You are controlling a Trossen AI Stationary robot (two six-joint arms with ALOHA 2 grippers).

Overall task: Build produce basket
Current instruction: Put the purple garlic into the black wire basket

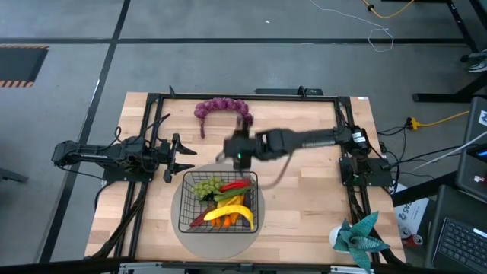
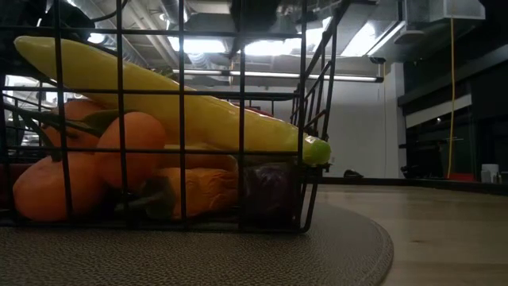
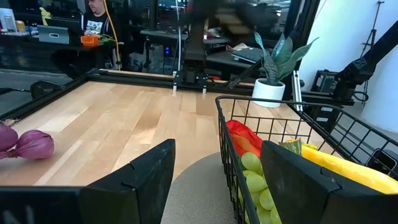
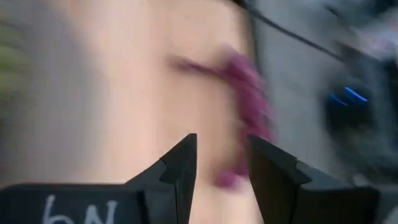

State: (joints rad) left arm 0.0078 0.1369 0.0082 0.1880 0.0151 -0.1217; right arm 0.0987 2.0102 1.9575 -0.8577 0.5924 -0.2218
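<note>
Basket (image 1: 185,207) of black wire sits on my round grey mat (image 1: 251,240) near the front of the wooden table (image 1: 304,198). Inside it I see green grapes (image 1: 205,186), a red chili (image 1: 236,185), a yellow banana (image 1: 236,214) and round oranges (image 1: 221,222). From table height the banana lies on top of the oranges, and something dark purple (image 2: 270,191) sits low behind the wires.

Purple onions (image 1: 221,108) lie in a curved string at the back of the table, well apart from the basket.

My right gripper (image 1: 237,156) is between those onions and the basket. Its fingers stand a little apart with nothing between them.

My left gripper (image 1: 185,157) waits just beside the basket's back left corner, fingers spread wide and holding nothing.
</note>
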